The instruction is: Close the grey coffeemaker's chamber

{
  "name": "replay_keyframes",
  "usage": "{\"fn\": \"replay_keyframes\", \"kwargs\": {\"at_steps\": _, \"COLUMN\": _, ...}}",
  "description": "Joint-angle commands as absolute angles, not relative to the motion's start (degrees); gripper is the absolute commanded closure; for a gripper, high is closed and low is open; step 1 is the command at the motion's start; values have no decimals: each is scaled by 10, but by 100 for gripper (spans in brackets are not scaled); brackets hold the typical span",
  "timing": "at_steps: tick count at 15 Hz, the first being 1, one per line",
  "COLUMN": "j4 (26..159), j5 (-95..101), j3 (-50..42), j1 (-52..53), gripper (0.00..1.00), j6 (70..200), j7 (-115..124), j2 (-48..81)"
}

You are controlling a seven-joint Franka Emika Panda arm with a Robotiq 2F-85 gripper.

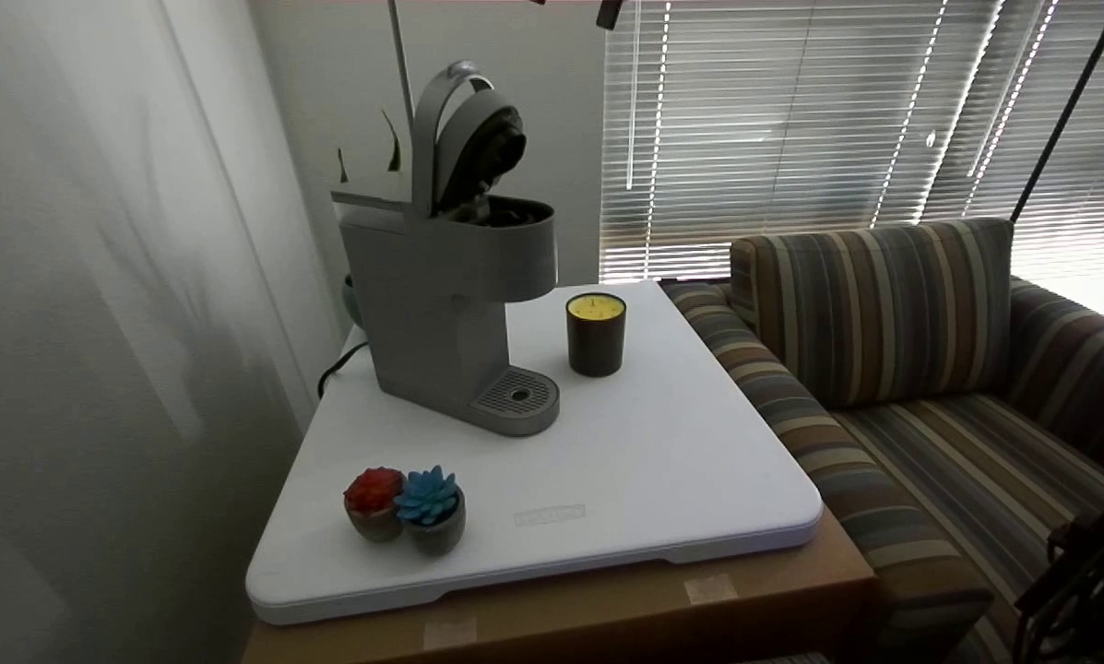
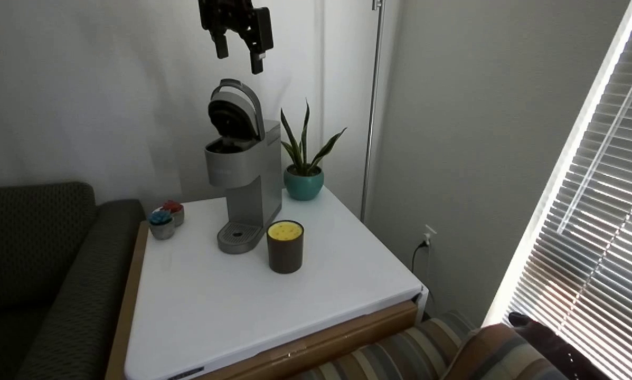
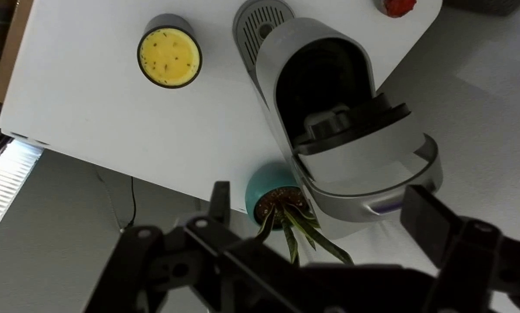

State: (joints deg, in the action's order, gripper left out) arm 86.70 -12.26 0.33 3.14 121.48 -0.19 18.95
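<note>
The grey coffeemaker (image 1: 422, 304) (image 2: 242, 169) stands upright on the white table (image 1: 662, 452). Its chamber (image 1: 464, 129) (image 2: 236, 98) has the lid and loop handle tilted up and back, baring the dark brew cavity (image 3: 320, 78). In an exterior view my gripper (image 2: 239, 63) hangs in the air above the raised lid, fingers pointing down and apart from it. Seen from the wrist, the gripper (image 3: 316, 191) is spread wide with nothing between its pads; the right finger (image 3: 429, 221) overlaps the handle (image 3: 372, 204) in the picture, and contact cannot be made out.
A dark cup with a yellow top (image 2: 285, 256) (image 3: 169, 56) stands beside the drip base. Behind the machine is a teal potted plant (image 2: 303, 184) (image 3: 260, 187) with tall leaves. Two small succulents (image 1: 430, 507) sit near a table edge. A striped armchair (image 1: 874, 323) adjoins the table.
</note>
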Motion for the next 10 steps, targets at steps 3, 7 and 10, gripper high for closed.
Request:
{"fn": "replay_keyframes", "kwargs": {"at_steps": 3, "j4": 862, "j5": -118, "j3": 14, "j1": 23, "gripper": 0, "j6": 1213, "j7": 1, "j2": 190}}
{"fn": "replay_keyframes", "kwargs": {"at_steps": 7, "j4": 834, "j5": -96, "j3": 9, "j1": 24, "gripper": 0, "j6": 1199, "j7": -2, "j2": 201}}
{"fn": "replay_keyframes", "kwargs": {"at_steps": 10, "j4": 785, "j5": -59, "j3": 7, "j1": 25, "gripper": 0, "j6": 1184, "j7": -12, "j2": 222}}
